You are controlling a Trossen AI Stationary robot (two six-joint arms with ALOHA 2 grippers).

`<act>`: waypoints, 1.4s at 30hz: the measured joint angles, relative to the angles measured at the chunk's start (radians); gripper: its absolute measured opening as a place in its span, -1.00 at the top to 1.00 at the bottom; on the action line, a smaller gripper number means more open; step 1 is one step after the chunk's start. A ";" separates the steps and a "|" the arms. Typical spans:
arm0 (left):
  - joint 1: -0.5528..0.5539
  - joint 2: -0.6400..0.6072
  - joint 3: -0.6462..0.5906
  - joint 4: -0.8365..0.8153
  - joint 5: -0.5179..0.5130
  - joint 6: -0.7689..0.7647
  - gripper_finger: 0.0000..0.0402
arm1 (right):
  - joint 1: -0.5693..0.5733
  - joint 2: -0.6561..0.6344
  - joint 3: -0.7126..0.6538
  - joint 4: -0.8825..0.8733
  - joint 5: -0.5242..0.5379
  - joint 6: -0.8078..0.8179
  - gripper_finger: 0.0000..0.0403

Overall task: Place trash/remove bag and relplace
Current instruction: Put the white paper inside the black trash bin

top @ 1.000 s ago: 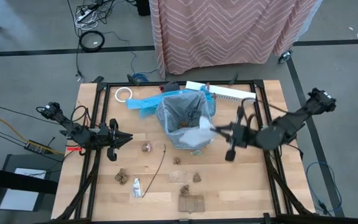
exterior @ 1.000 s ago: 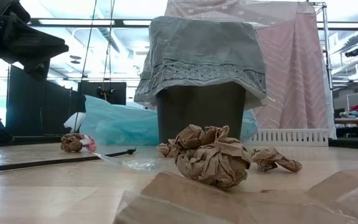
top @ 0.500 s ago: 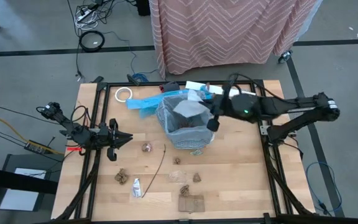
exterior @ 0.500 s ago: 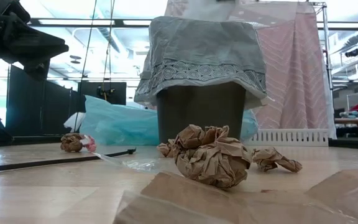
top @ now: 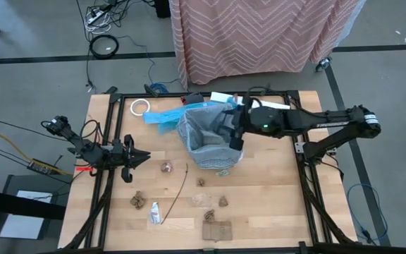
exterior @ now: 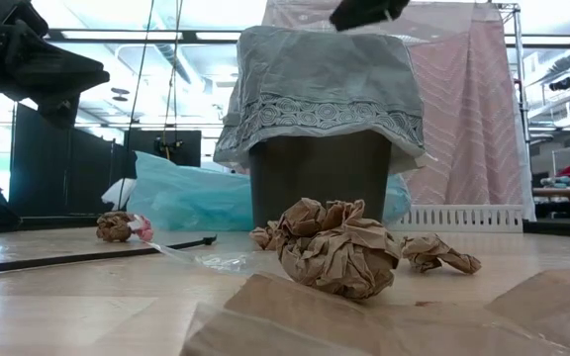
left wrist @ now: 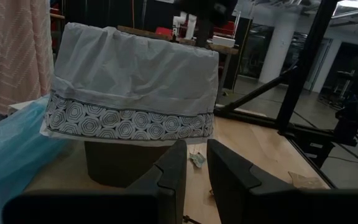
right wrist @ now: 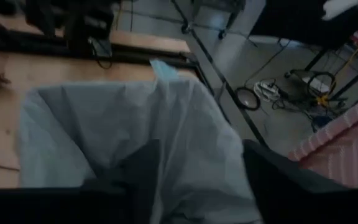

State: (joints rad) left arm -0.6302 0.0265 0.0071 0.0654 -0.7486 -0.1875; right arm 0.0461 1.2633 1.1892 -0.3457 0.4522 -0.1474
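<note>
A dark bin lined with the grey bag [top: 210, 137] stands mid-table; in the low view the bag [exterior: 320, 89] drapes over its rim. My right gripper [top: 230, 130] hovers open over the bag's right rim, the bag's mouth [right wrist: 135, 124] below its empty fingers [right wrist: 197, 149]. Trash lies on the near half of the table: brown wads [top: 166, 167] [top: 137, 200], a thin stick [top: 182, 185], a white tube [top: 155, 212], a clear wrapper [top: 203, 200] and a cardboard square [top: 216, 230]. My left gripper [top: 141, 156] waits at the left, level, a narrow empty gap [left wrist: 196, 146] between its fingers.
A bright blue plastic bag [top: 162, 117] lies against the bin's far left side. A white tape roll [top: 140, 106] sits at the far left and a white rack [top: 259, 104] along the far edge. A black frame rims the table [top: 273, 204].
My right gripper has swung from the bin's near right side toward the far edge and the left, ending above the bag's mouth. It carried a pale scrap over the bin. That scrap no longer shows at its fingers.
</note>
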 joint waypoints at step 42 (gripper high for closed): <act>0.000 0.000 0.000 -0.001 0.001 0.000 0.64 | 0.536 -0.069 -0.914 0.623 0.318 0.798 -0.32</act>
State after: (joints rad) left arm -0.6304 0.0269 0.0071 0.0643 -0.7479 -0.1875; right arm 0.5816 1.1942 0.2753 0.2778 0.7704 0.6505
